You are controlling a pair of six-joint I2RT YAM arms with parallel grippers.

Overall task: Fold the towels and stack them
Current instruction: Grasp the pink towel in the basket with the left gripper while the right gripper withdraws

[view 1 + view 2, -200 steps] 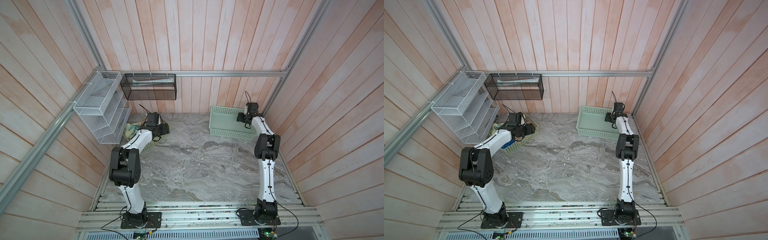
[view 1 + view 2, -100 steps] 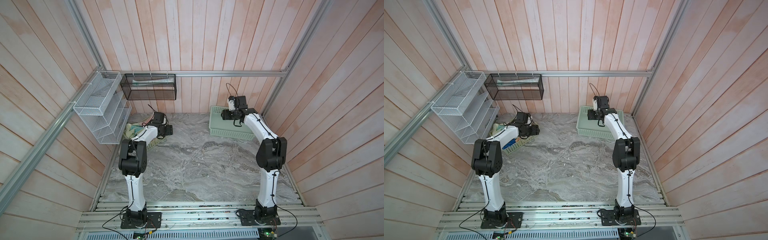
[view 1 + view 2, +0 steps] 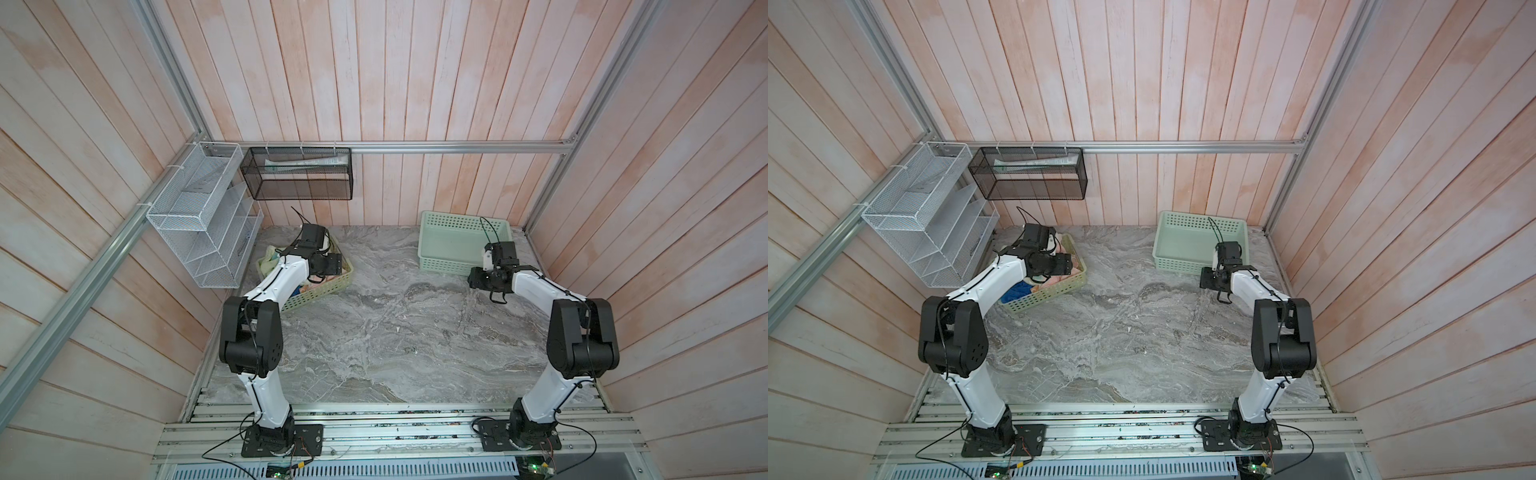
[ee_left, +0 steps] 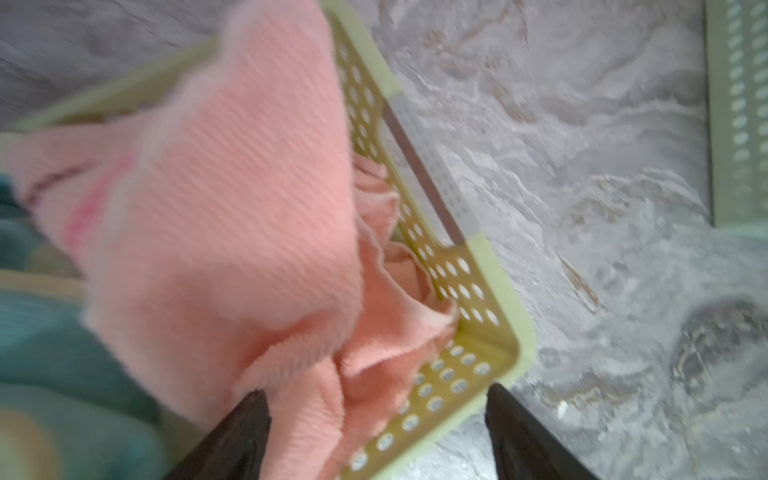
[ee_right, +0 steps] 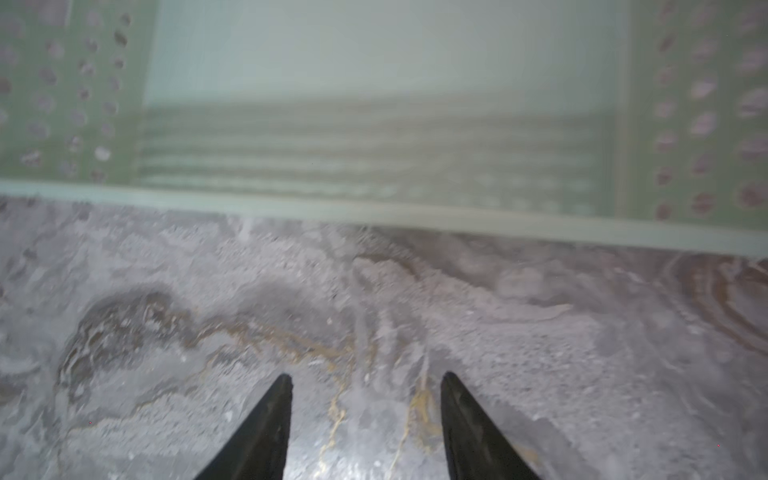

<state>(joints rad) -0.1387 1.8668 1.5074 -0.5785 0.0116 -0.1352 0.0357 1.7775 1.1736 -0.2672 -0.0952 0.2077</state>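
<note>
At the counter's (image 3: 374,332) far left, in both top views, the left arm (image 3: 282,278) reaches over a yellow-green basket (image 3: 332,286) holding the towels (image 3: 1077,270). Pink cloth and a blue towel (image 3: 1013,293) show beside the arm. The right arm (image 3: 536,286) hovers above bare counter just in front of the mint basket (image 3: 440,266).

In the left wrist view, the left jaws stand wide, straddling the yellow-green basket's corner. One finger (image 4: 245,436) is against the salmon-pink towel (image 4: 232,208), which is bunched high in that corner, and the other is outside the wall. A teal-marked towel (image 4: 50,353) lies blurred beside the pink one.

In the right wrist view, the right jaws stand partly apart over marble, holding nothing, with the mint basket's rim just ahead.
</note>
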